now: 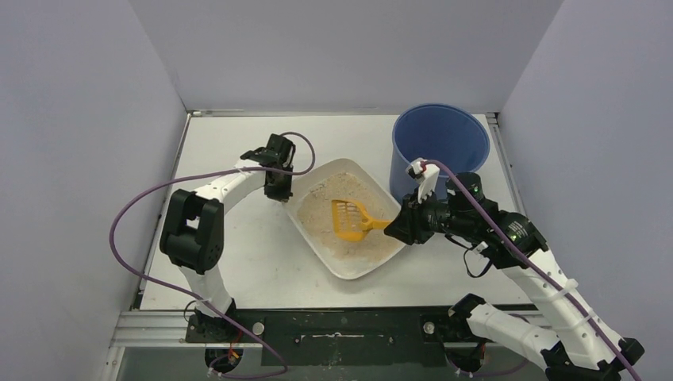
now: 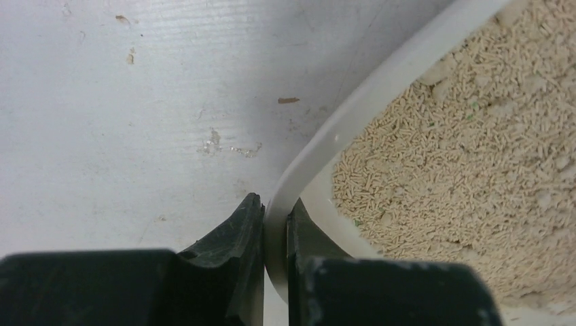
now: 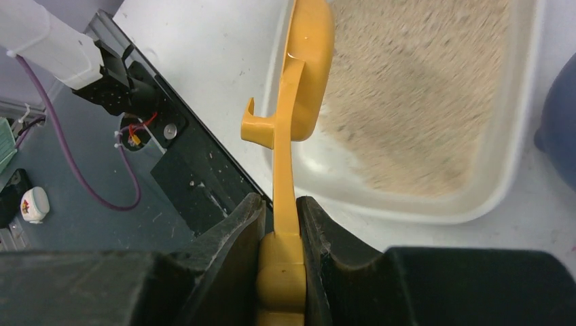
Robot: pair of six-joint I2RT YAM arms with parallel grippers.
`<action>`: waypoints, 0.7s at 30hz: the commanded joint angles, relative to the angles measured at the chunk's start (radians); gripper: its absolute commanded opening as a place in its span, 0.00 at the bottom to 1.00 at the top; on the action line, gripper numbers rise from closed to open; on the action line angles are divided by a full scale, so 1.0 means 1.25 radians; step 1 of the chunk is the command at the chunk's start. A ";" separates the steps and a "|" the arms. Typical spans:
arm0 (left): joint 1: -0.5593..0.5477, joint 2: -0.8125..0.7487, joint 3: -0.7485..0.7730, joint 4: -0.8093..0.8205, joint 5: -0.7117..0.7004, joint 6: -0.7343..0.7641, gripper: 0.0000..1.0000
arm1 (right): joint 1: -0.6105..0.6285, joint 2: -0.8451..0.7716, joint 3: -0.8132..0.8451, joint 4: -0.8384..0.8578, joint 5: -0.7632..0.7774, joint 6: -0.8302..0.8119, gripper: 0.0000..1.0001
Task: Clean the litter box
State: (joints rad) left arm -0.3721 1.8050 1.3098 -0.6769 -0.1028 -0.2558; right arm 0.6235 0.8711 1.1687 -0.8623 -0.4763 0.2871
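Now | 1 litter box point(image 2: 367, 92) | 1 scoop point(image 1: 349, 218) | 1 bucket point(image 1: 440, 141)

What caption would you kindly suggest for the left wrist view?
Left gripper pinching the rim of the off-white plastic litter box holding beige granules.

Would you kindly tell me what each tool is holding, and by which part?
Left tool: litter box, by its rim. Right tool: scoop, by its handle.

I find no text, label, brand or number that I can read in any of my views. In my right wrist view a small white round thing point(image 3: 34, 204) lies beyond the surface's edge and carries a reddish mark, too small and blurred to make out.
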 commanded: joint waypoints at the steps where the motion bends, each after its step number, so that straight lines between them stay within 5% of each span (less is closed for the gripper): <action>1: 0.006 -0.016 -0.030 0.057 -0.049 -0.052 0.01 | 0.004 0.016 -0.022 0.016 0.016 0.034 0.00; 10: -0.041 -0.172 -0.207 0.050 -0.037 -0.106 0.00 | 0.004 0.055 -0.021 0.015 0.133 0.061 0.00; 21: -0.124 -0.407 -0.411 0.013 0.052 -0.358 0.00 | 0.009 0.119 -0.017 0.021 0.165 0.087 0.00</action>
State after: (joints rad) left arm -0.4797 1.3918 0.8623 -0.5919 -0.1444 -0.5812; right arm 0.6239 1.0027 1.1297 -0.8742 -0.2916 0.3782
